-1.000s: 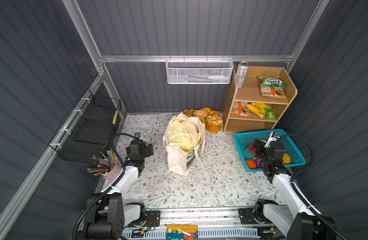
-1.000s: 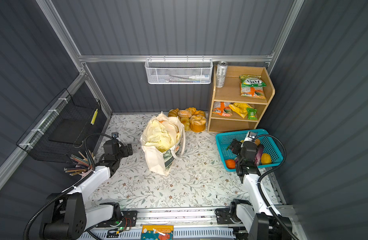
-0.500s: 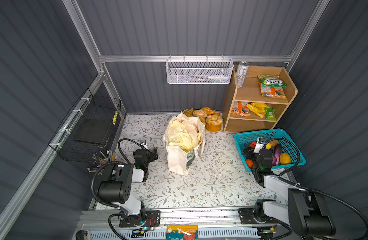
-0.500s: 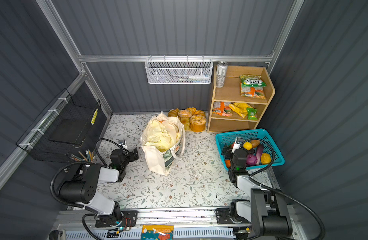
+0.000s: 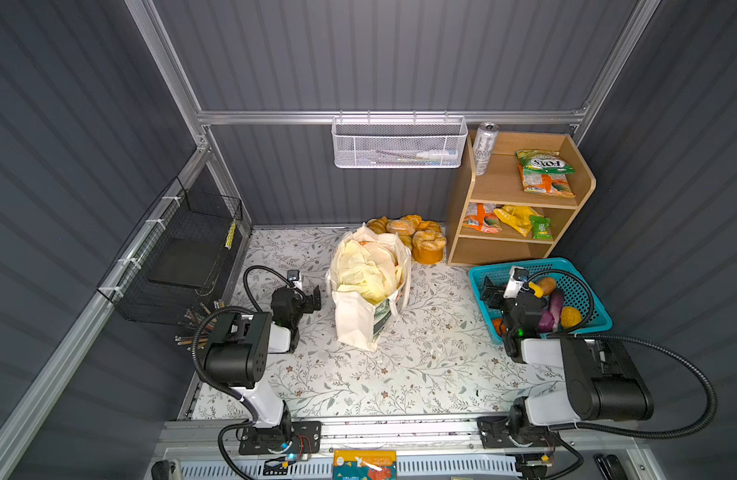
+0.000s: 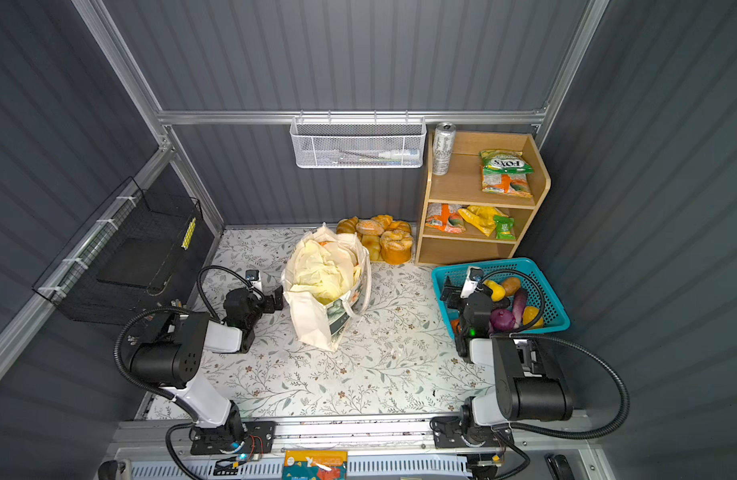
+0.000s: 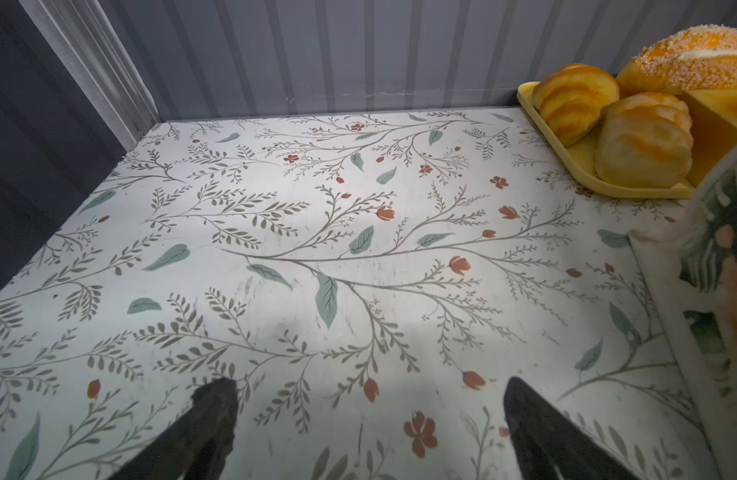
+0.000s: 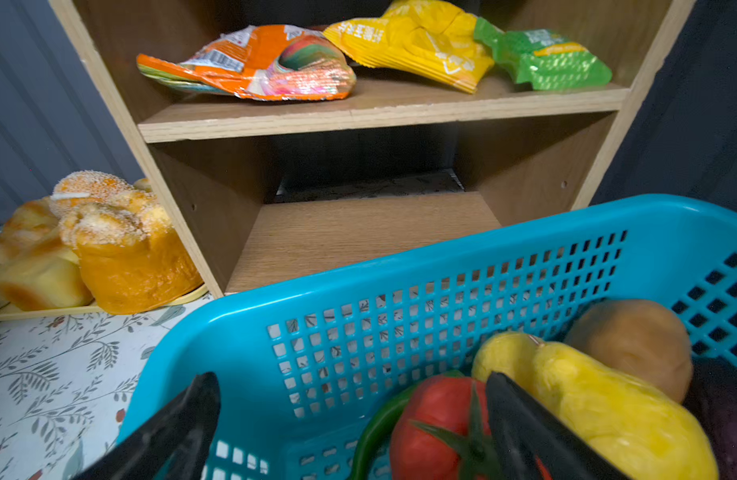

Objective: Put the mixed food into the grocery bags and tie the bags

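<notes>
The left claw (image 7: 371,430) is held wide above the desk (image 7: 275,232), beside the tote (image 5: 354,318). The right claw (image 8: 354,432) is spread wide over the basket (image 8: 400,266).

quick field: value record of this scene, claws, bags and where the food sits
left claw: open, empty, above bare table, beside canvas tote
right claw: open, empty, over teal basket, next to tomato
plastic bag: crumpled inside the tote
drink can: upright on top of wooden shelf
tomato: in the basket, not yet bagged
</notes>
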Action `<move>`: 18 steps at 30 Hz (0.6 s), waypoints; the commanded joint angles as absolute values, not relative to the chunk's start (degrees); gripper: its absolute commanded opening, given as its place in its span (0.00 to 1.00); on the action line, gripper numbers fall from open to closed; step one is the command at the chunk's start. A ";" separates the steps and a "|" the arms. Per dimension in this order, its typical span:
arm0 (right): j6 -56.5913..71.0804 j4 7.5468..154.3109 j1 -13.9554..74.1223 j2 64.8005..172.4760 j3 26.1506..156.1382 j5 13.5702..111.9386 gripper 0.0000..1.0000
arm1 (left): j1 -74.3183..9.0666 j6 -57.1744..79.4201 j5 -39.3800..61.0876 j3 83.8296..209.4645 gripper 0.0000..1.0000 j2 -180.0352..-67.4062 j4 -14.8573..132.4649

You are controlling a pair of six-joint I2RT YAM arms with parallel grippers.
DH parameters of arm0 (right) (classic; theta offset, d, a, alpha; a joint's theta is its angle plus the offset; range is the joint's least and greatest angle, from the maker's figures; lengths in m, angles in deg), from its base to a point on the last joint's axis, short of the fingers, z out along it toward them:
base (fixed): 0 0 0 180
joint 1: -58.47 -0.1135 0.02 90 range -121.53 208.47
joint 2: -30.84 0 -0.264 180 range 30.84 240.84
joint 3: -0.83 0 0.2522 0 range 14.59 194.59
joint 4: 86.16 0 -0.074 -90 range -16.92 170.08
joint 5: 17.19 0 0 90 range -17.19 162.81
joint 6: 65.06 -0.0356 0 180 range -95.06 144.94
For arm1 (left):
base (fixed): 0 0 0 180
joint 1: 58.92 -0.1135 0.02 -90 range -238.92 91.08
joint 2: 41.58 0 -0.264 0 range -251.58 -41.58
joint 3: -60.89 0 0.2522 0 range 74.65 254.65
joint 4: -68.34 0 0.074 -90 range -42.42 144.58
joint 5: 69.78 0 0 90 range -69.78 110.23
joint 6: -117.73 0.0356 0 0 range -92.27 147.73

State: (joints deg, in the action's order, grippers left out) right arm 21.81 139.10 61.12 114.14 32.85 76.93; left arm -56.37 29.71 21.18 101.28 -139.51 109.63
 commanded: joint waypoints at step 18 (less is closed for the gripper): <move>21.66 135.85 61.61 114.59 33.31 74.65 0.99 | -57.07 28.79 24.44 101.90 1.00 -140.10 107.05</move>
